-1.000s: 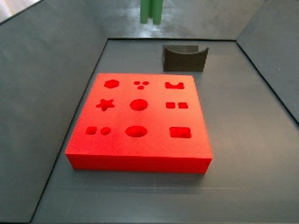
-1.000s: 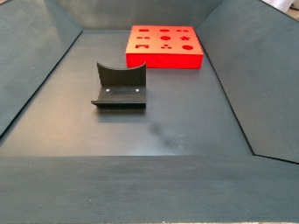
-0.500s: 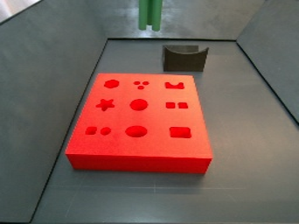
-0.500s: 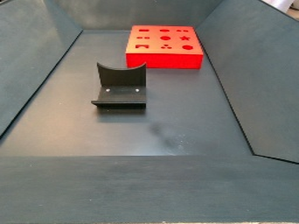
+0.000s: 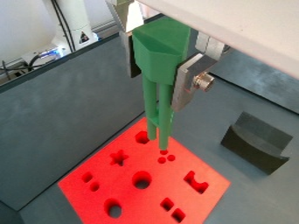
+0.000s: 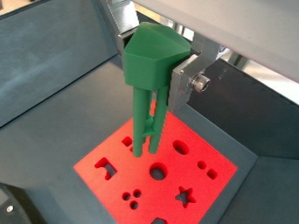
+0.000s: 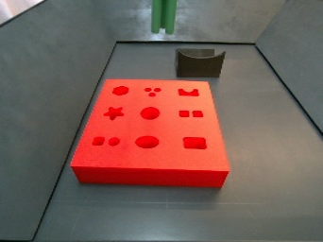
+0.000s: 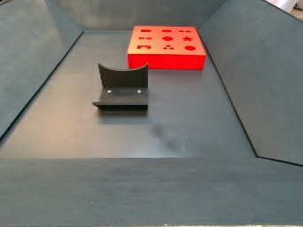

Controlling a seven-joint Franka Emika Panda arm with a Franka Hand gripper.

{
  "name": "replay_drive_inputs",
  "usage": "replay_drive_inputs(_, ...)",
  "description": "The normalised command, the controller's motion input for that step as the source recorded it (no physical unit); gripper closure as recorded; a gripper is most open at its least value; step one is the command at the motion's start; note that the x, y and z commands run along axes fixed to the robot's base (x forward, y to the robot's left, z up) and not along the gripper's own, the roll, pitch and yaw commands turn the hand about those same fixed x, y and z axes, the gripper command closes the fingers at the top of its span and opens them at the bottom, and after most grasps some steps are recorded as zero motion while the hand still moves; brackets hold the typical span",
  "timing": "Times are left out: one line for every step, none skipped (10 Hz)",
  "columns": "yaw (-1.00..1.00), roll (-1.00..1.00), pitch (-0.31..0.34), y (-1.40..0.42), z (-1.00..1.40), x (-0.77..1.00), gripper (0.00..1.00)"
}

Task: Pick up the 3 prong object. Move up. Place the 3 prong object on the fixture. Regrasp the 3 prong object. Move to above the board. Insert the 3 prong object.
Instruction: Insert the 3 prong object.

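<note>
Grey floor (image 8: pixel 71 133) w/ sloped grey walls (image 8: pixel 270 80) fills both side views. Pale scuff (image 8: pixel 174 137) on floor, lower centre of frame. In a wrist view, dark cables (image 5: pixel 35 57) & white post (image 5: pixel 77 17) beyond wall.

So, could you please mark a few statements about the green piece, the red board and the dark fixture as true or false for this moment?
1. The hand holds the 3 prong object with its prongs pointing down. True.
2. The 3 prong object is already seated in the board. False: in both wrist views it hangs above the board, prongs clear of the surface.
3. The fixture is bare. True: nothing rests on it in either side view.
4. The fixture stands on top of the board. False: it stands on the floor beside it.
5. In a side view the piece shows only at the upper edge. True.
</note>
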Motion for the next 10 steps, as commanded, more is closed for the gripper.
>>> replay_drive_inputs(0.32,-0.21,-0.074,0.61,0.0,0.0,1.0)
replay_drive_inputs(0.21,-0.01,0.0,0.22,0.0,-0.01,1.0)
replay_drive_inputs(0.0,0.0,0.0,0.0,0.0,-0.05,1.0)
replay_drive_inputs(-0.42,0.0,0.0,0.04,-0.17,0.0,1.0)
replay_drive_inputs(-0.99,0.0,0.0,0.0,-0.31,0.0,1.0)
replay_drive_inputs(-1.0,0.0,0.014,0.0,-0.4,0.0,1.0)
replay_drive_inputs(-1.0,-0.02,0.03,0.0,-0.43,0.0,1.0)
replay_drive_inputs(-1.0,-0.04,0.034,0.0,-0.45,0.0,1.0)
replay_drive_inputs(-0.99,-0.08,0.024,0.0,-0.48,0.0,1.0)
replay_drive_inputs(-0.86,-0.18,0.043,0.0,-0.6,-0.03,1.0)
